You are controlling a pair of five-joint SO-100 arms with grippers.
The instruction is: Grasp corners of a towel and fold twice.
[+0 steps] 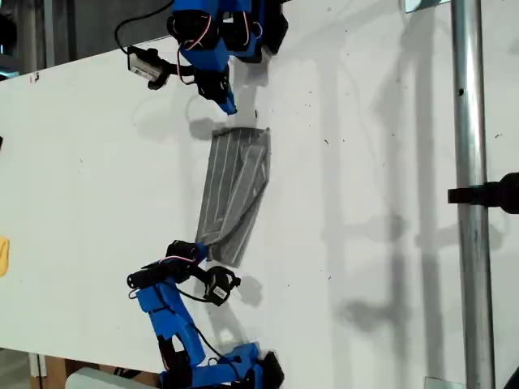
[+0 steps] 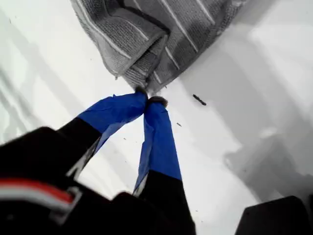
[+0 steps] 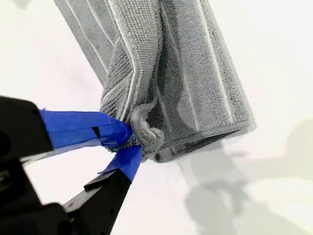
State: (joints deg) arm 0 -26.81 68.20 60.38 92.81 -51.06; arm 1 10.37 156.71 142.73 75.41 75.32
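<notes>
Grey striped towel [image 1: 233, 193] lies folded into narrow strip mid table [image 1: 81, 162]; my second claw [image 3: 131, 142] pinches its bunched corner for folding; my first claw [image 2: 149, 102] apparently closed empty just beside opposite end

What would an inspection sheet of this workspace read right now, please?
Surface: white tabletop, with a few dark specks and shadows.
Job's things: grey white-striped cloth towel, folded into a narrow strip between the arms.
Clutter: small yellow object at the exterior view's left edge.
Grippers: my first gripper has its jaws shut just short of the towel's edge, holding nothing; my second gripper has its jaws shut on a towel corner.
Cables: thin wires on both arms, none across the towel.
Surroundings: metal pole with a black clamp at the exterior view's right.
</notes>
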